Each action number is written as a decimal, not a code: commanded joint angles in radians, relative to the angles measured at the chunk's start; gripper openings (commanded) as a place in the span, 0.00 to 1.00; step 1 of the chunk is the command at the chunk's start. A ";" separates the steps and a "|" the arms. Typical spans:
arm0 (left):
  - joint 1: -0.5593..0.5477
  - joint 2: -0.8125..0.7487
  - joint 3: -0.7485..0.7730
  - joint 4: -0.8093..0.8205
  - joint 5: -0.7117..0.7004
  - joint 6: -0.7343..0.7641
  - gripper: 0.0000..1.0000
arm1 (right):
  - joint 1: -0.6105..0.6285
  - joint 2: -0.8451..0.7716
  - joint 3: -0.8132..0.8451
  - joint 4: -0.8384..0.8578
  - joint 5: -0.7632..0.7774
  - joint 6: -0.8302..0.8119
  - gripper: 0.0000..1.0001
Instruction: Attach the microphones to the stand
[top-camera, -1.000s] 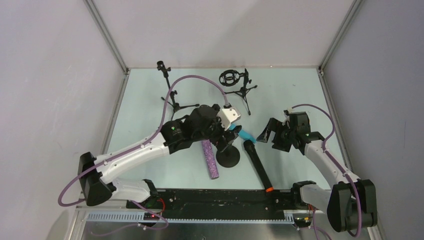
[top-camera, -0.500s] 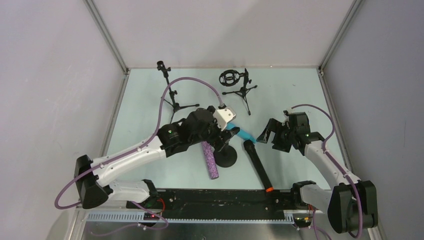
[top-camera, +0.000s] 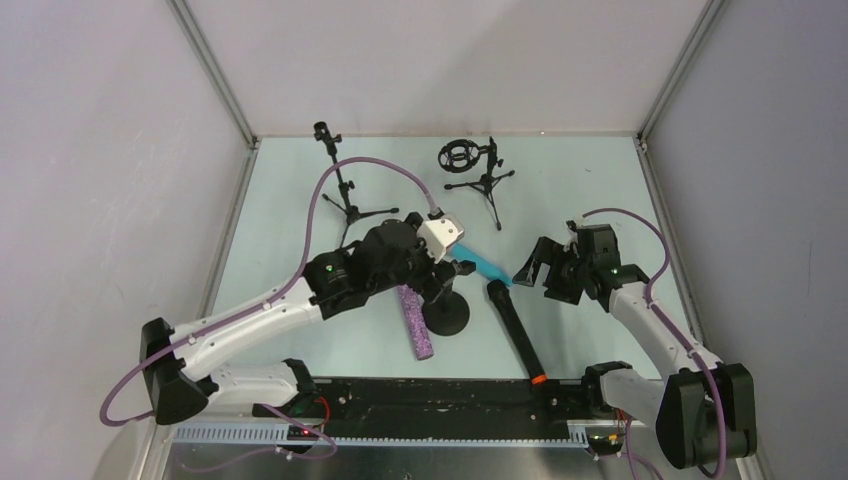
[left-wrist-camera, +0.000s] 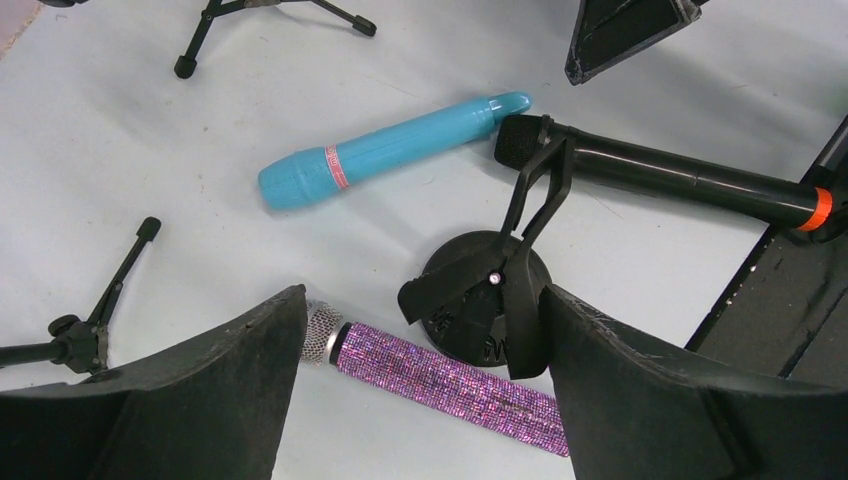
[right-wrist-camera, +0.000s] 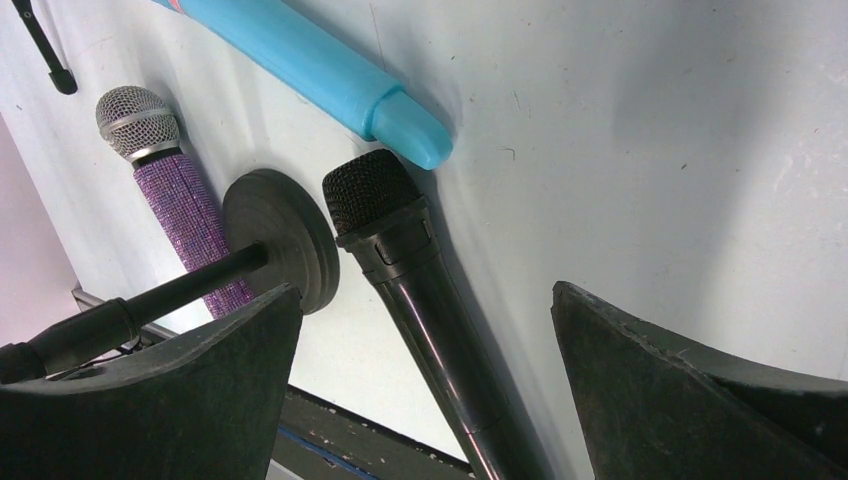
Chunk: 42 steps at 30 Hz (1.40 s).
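Note:
Three microphones lie on the table. The turquoise-blue one (top-camera: 487, 266) (left-wrist-camera: 390, 150) is farthest back. A black one (top-camera: 516, 326) (right-wrist-camera: 420, 280) with an orange-red end ring (left-wrist-camera: 818, 208) runs toward the near edge. The purple glitter one (top-camera: 415, 322) (left-wrist-camera: 440, 375) has a silver mesh head. Beside it stands a black round-base stand (top-camera: 446, 315) (left-wrist-camera: 490, 300) with a clip on top. My left gripper (top-camera: 441, 283) (left-wrist-camera: 424, 295) hangs open over that clip and the purple microphone, holding nothing. My right gripper (top-camera: 532, 268) (right-wrist-camera: 428, 290) is open above the black microphone's head end.
At the back of the table there is a thin tripod stand (top-camera: 340, 190). To its right is a second tripod stand (top-camera: 478, 168) carrying a ring-shaped shock mount. Grey walls close in the left, right and back sides. A black rail (top-camera: 430, 392) runs along the near edge.
My left arm has drawn back to the left, uncovering more of the blue microphone. The round-base stand and purple microphone sit slightly further left. The right arm has not moved.

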 joint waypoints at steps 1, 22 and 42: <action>-0.005 -0.033 -0.002 0.025 0.008 0.010 0.91 | 0.007 -0.022 0.002 -0.009 0.013 0.004 1.00; 0.002 -0.065 0.225 0.066 0.070 -0.210 1.00 | 0.021 -0.054 0.002 -0.006 -0.015 -0.004 1.00; 0.525 -0.284 -0.172 0.066 0.156 -0.706 0.99 | 0.077 -0.063 0.002 -0.019 0.019 -0.007 1.00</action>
